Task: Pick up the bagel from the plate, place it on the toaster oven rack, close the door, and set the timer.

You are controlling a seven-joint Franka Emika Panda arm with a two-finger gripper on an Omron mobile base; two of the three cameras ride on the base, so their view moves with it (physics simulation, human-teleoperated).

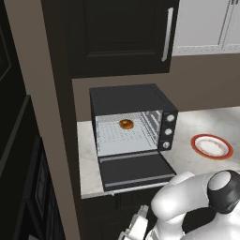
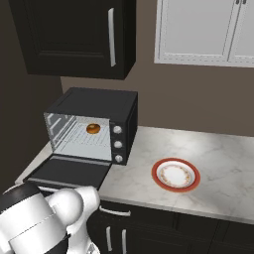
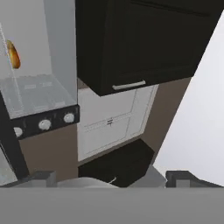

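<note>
The bagel sits on the toaster oven rack, the door hangs down, gripper released, holding nothing.

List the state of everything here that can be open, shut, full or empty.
Door: open, folded down flat.
Rack: holds the bagel.
Plate: empty, on the counter.
Upper dark cabinet: shut.
Pincer: open, holding nothing.

Bagel cut by hand view's edge, knob markings unreadable
</note>
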